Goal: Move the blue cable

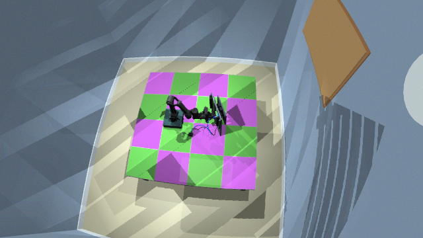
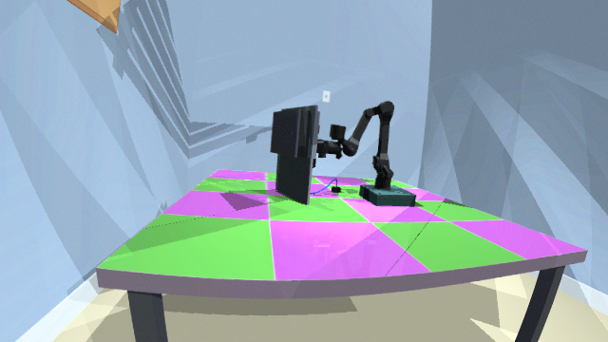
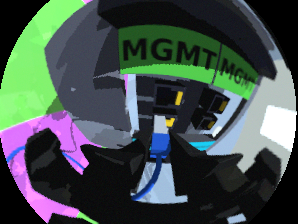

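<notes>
My end effector [image 1: 216, 116] [image 3: 160, 131] gripped the blue plug [image 3: 160, 142], its clear tip at twelve o'clock, close before a port [image 3: 170, 121]. Whether it was seated, I couldn't tell; pushing while misaligned might have jammed it against the rim.

A plain blue-walled room, its kind unclear, has a checkered table [image 1: 208, 170] [image 2: 323, 252] and a wall plate [image 2: 326, 96].
</notes>
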